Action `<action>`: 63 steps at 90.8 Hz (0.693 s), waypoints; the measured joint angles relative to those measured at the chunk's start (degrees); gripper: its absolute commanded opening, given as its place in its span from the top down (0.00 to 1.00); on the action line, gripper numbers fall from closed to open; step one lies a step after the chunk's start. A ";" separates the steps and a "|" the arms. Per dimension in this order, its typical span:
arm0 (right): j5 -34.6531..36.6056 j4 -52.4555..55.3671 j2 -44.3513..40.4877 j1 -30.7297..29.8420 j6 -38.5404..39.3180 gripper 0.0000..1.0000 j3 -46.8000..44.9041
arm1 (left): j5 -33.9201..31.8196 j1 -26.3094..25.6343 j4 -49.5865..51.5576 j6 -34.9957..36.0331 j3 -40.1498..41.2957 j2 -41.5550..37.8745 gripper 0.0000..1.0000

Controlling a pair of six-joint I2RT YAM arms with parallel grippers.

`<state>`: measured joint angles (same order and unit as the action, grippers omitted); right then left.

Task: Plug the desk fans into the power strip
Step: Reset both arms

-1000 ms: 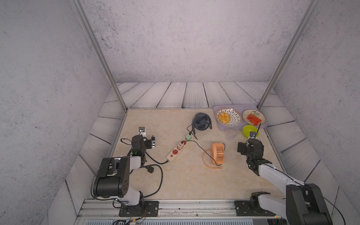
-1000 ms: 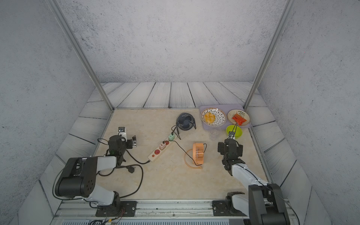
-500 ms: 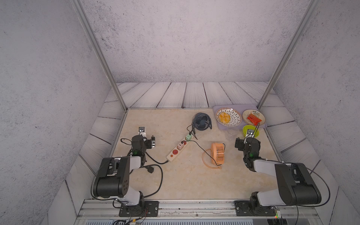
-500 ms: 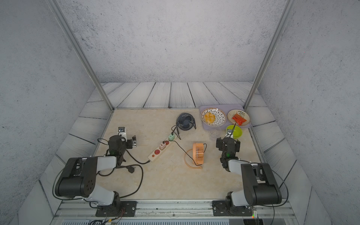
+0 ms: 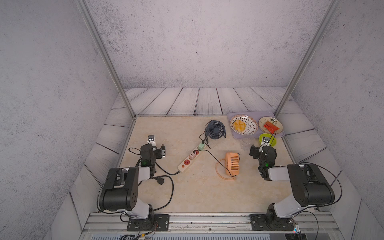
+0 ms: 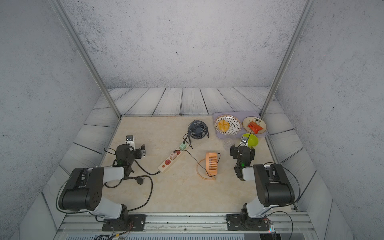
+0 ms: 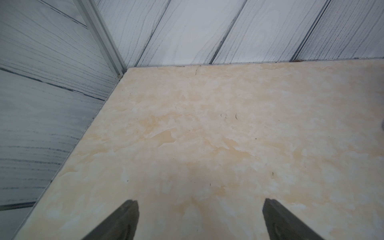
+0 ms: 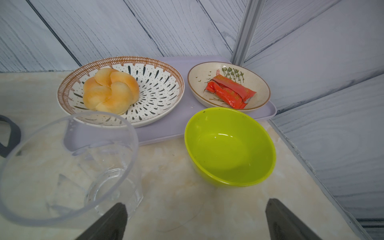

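cream-white power strip (image 5: 190,159) lying on a diagonal in the middle of the marbled surface (image 5: 187,193), clear in both top views. its near end trails a black cord (image 5: 166,171) back toward the left arm, and a loose black plug (image 5: 161,181) rests on the surface by that arm. two adapters are seated on the strip: a green adapter (image 5: 200,146) at the far end and a pink adapter (image 5: 192,156) further down, with an empty socket between them.

thin black leads come off the adapters. one goes up to the dark blue fan (image 5: 215,129) standing just beyond the strip. the other goes across to the orange fan (image 5: 232,163), upright on its ring base to the right and apart from the strip. which lead meets which adapter, can't tell from here.

left gripper (image 7: 199,201) sits off to the left of the strip, well apart, jaws spread wide with only bare surface between them.

right gripper (image 8: 196,203) is over on the right, past the orange fan, jaws just as wide and holding nothing. in front of it stand a clear glass cup (image 8: 68,166) and a lime green bowl (image 8: 229,147). behind those, a lavender tray (image 8: 158,128) carries a patterned plate (image 8: 164,66) with a bread roll (image 8: 111,90). a small dish (image 8: 199,83) on the tray holds a red packet (image 8: 230,91).
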<state>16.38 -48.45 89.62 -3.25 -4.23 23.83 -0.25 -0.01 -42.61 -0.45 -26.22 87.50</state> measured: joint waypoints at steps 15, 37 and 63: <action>-0.04 -1.01 0.00 0.00 0.02 0.01 -0.02 | 0.00 0.00 0.00 0.00 0.00 0.00 0.00; -2.05 -3.17 -3.85 0.00 1.18 0.01 -4.20 | 0.00 0.00 0.00 0.00 0.00 0.00 0.00; -1.05 -3.06 -1.09 0.00 0.39 0.01 -2.43 | 0.00 0.00 0.02 0.00 0.00 0.00 0.00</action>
<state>15.33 -51.51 88.53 -3.25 -3.84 21.41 -0.25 -0.01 -42.59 -0.45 -26.22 87.50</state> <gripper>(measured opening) 0.990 0.997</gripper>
